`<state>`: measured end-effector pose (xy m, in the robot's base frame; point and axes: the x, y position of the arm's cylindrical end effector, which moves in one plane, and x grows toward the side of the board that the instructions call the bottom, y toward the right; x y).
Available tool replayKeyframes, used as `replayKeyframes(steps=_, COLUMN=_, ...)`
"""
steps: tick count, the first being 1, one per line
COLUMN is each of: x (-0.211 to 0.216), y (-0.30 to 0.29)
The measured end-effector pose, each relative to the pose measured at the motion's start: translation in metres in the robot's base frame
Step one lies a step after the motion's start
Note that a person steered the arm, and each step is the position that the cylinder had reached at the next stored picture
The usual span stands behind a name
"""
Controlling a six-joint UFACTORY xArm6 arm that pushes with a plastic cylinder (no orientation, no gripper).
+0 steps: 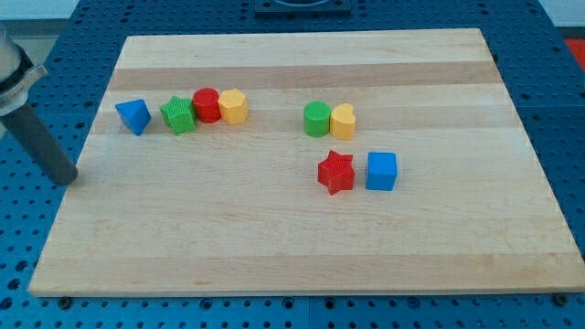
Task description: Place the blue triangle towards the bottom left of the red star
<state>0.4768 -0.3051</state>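
My tip [62,179] rests at the view's left edge of the worktop [274,247], just at its border, with the dark rod slanting up and off toward the view's top left. This end effector has nothing to open or close, so it grasps nothing; it is a bare rod and touches no block now. The blue triangle [133,116] lies up and to the view's right of my tip, near but clearly apart from it, at the left end of a row that runs on to the right through a green star [179,115], a red cylinder [207,105] and a yellow block [234,106] of a faceted shape. The red star [335,172] sits well apart, to the view's right and lower, just beside a blue cube [382,171], with a green cylinder [317,120] and a yellow heart [344,122] above the pair. I judge that the push must run toward the right and downward, so my tip needs to get to the triangle's upper left side first; from here it stands on the lower left. The blocks look like matte, ridged plastic, and the worktop is pale, smooth wood with lengthwise grain, which should let them slide readily.
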Motion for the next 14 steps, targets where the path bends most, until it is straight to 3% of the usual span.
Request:
replayKeyframes(steps=2, x=-0.113, y=0.008)
replayKeyframes(steps=3, x=-0.117, y=0.036)
replayKeyframes(steps=5, x=-0.033, y=0.132)
replayKeyframes(steps=6, x=-0.01, y=0.154)
replayKeyframes(steps=8, x=-0.043, y=0.054)
replayKeyframes(steps=9, x=-0.002, y=0.045)
replayKeyframes(steps=11, x=0.019, y=0.198)
replayKeyframes(steps=14, x=0.02, y=0.246)
